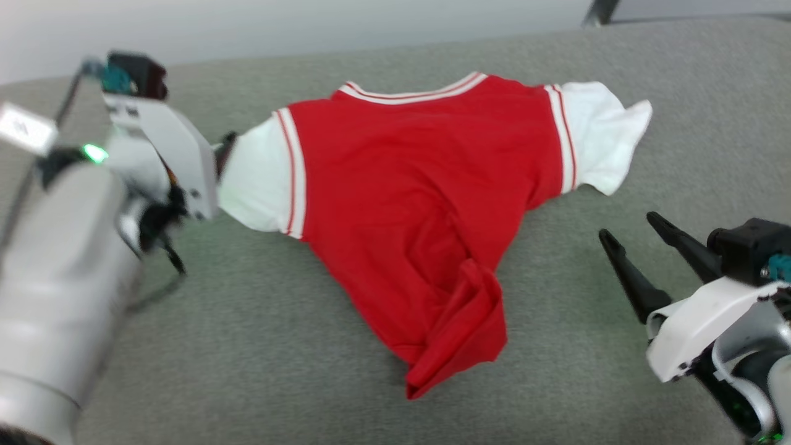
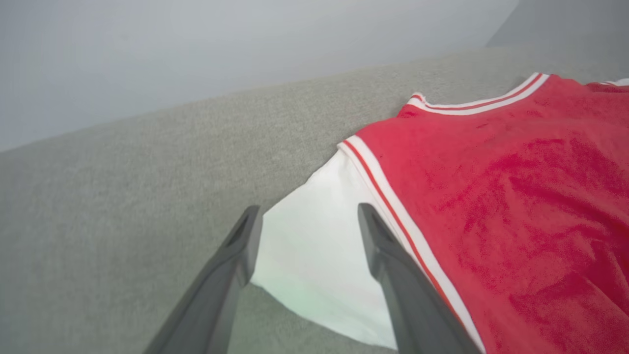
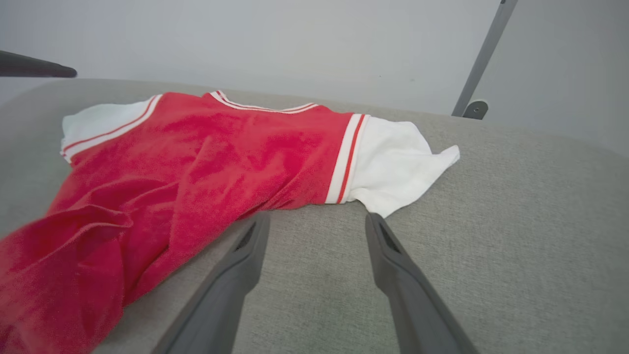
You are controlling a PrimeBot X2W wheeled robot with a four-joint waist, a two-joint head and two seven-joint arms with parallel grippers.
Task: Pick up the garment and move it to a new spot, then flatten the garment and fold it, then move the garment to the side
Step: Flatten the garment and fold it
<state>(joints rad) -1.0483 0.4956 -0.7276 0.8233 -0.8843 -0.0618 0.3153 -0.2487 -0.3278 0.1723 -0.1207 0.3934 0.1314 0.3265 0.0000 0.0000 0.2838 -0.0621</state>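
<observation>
Editor: Progress, head view first?

Photographer: The garment [image 1: 401,185] is lying spread on the grey tabletop [image 1: 247,346], with its collar trim [image 1: 414,94] at the far side and a white sleeve reaching out each way. The lower hem [image 1: 460,334] is bunching into a twisted flap nearest the robot. The left pincer [image 1: 224,150] is hovering at the tip of the left-hand sleeve [image 1: 253,185]. The right pincer [image 1: 627,225] is waiting on the other side, fingers apart and clear of the cloth.

Editor: What is the left wrist view giving us?

Photographer: The two dark fingers are standing apart and straddling that sleeve's end, which is resting on the tabletop between them. They are gripping nothing.

Editor: And the right wrist view?

Photographer: Its fingers are also spread, pointing at bare tabletop just short of the right-hand sleeve [image 3: 393,162], which is ending in a crumpled point. The red body is rising in soft ridges toward the heaped hem.

Editor: So where is the job standing?

Photographer: The shirt is looking placed and roughly opened out, so I am reading this as mid-flattening. The shoulders are looking mostly smooth, while the hem and right sleeve are needing more work. No fold is showing anywhere, so the folding and the final shift to the side are both waiting to be done.
</observation>
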